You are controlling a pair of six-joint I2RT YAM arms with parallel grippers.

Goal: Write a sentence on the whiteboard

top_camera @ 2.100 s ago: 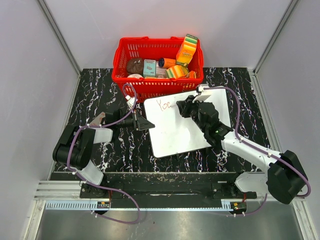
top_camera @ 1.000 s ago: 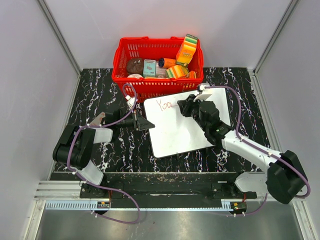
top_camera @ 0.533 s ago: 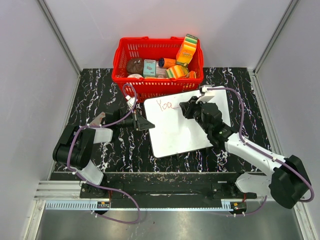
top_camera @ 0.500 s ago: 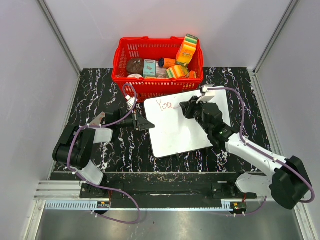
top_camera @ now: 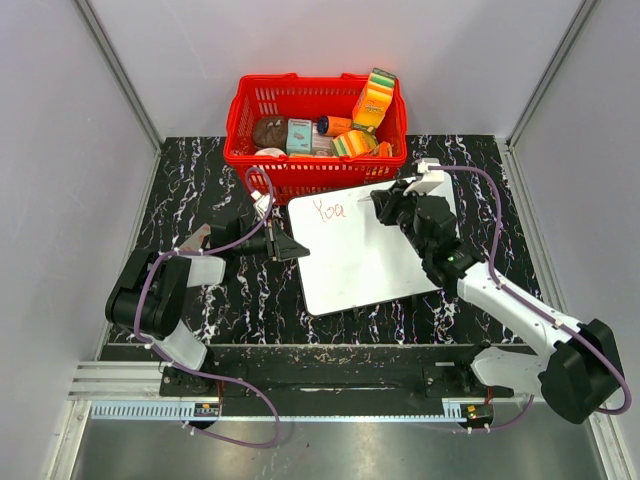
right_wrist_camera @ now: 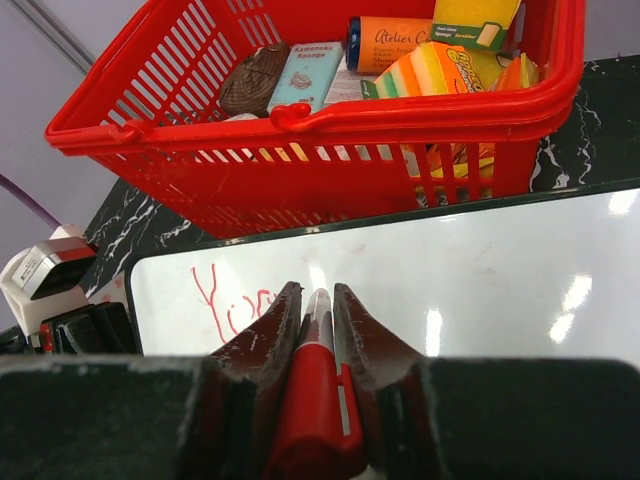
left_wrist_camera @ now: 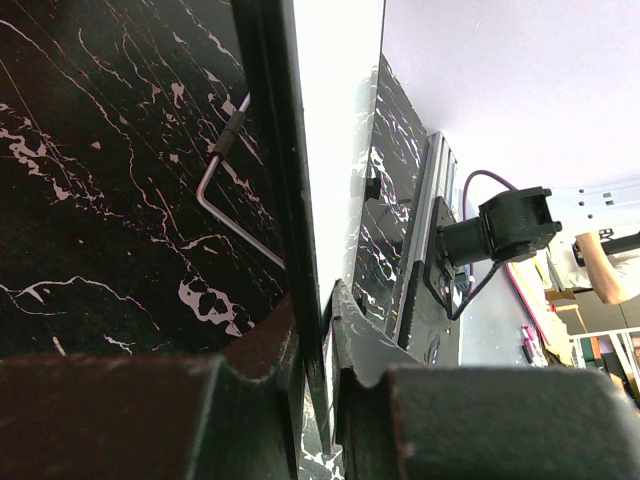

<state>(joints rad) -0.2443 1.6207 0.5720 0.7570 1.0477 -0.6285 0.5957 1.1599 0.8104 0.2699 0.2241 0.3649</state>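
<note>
Right wrist view — right gripper [right_wrist_camera: 318, 296] clamps a red marker [right_wrist_camera: 314, 392], tip beside the begun sentence [right_wrist_camera: 236, 306]; blank whiteboard [right_wrist_camera: 480, 280] extends toward the table's [right_wrist_camera: 612, 120] right edge.

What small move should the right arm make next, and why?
Probably set the marker down on the board just right of "Yoa" and begin the next word: only "Yoa" is written, the right claw grips the marker past it, and the left claw clamps the board's edge.
</note>
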